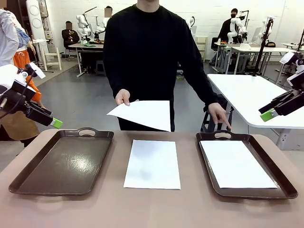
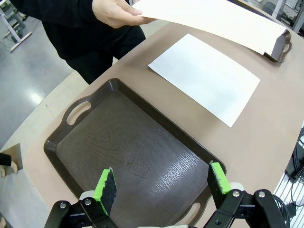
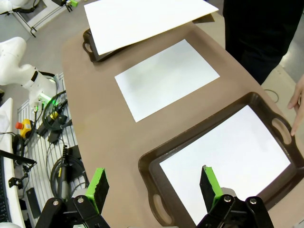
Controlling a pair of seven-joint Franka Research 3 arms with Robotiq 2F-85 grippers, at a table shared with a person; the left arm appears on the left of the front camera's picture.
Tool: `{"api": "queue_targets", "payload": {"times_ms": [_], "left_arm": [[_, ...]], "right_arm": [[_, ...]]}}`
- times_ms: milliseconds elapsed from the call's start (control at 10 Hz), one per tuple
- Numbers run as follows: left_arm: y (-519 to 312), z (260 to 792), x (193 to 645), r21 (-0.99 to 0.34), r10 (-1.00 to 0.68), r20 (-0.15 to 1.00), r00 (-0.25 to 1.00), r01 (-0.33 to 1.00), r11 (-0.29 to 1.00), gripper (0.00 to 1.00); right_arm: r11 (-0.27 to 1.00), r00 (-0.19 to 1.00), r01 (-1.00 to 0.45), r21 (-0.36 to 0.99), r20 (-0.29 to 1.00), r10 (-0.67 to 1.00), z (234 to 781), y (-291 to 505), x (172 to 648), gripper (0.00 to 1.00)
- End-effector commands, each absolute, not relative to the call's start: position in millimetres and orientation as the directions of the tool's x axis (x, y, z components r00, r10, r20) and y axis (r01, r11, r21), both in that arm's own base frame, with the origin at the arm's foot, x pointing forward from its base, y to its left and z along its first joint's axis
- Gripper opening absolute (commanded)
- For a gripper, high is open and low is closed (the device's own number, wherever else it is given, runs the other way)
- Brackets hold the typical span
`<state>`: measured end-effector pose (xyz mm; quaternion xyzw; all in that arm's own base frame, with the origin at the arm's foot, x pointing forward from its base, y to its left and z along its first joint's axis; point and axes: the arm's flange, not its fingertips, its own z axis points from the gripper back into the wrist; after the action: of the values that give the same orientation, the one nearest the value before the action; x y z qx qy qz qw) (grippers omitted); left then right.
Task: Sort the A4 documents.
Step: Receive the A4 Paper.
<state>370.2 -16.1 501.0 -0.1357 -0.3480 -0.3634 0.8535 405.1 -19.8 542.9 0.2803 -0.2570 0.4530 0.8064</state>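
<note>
One white A4 document [image 1: 153,164] lies flat on the brown table between two dark brown trays; it shows too as the sheet [image 2: 206,76] and the sheet [image 3: 166,78]. A second sheet [image 1: 235,164] lies inside the right tray [image 1: 284,183], seen as the sheet [image 3: 228,156] under my right gripper. A person's hand [image 1: 124,97] holds a third sheet [image 1: 145,114] in the air above the table's far edge. The left tray [image 1: 28,178] is empty. My left gripper [image 2: 164,183] hangs open above that tray. My right gripper [image 3: 154,183] hangs open above the right tray's near end.
The person stands at the far side, the other hand [image 1: 219,115] pointing down at the right tray's far handle. A white table [image 1: 256,95] stands behind on the right. Cables and a robot base [image 3: 33,85] sit beside the table.
</note>
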Motion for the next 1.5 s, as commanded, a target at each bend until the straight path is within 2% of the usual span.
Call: {"api": "queue_targets", "payload": {"times_ms": [0,400,700,900,1100,1400], "left_arm": [[-13,499,371,0.016,-0.523,0.699,0.487,0.721,0.692,1.00],[-16,501,370,0.021,-0.526,0.693,0.494,0.715,0.699,1.00],[-26,499,386,-0.107,-0.483,0.679,0.553,0.725,0.680,1.00],[-28,502,393,-0.113,-0.483,0.670,0.564,0.720,0.684,1.00],[-28,504,389,-0.063,-0.536,0.653,0.536,0.743,0.666,1.00],[-30,501,388,-0.102,-0.486,0.669,0.562,0.717,0.690,1.00]], "right_arm": [[0.424,0.447,-0.881,0.210,0.663,0.601,542,-19,404,1.00],[0.424,0.447,-0.881,0.210,0.663,0.601,542,-19,404,1.00],[0.424,0.447,-0.881,0.210,0.663,0.601,542,-19,404,1.00],[0.424,0.447,-0.881,0.210,0.663,0.601,542,-19,404,1.00],[0.424,0.447,-0.881,0.210,0.663,0.601,542,-19,404,1.00],[0.424,0.447,-0.881,0.210,0.663,0.601,542,-19,404,1.00]]}}
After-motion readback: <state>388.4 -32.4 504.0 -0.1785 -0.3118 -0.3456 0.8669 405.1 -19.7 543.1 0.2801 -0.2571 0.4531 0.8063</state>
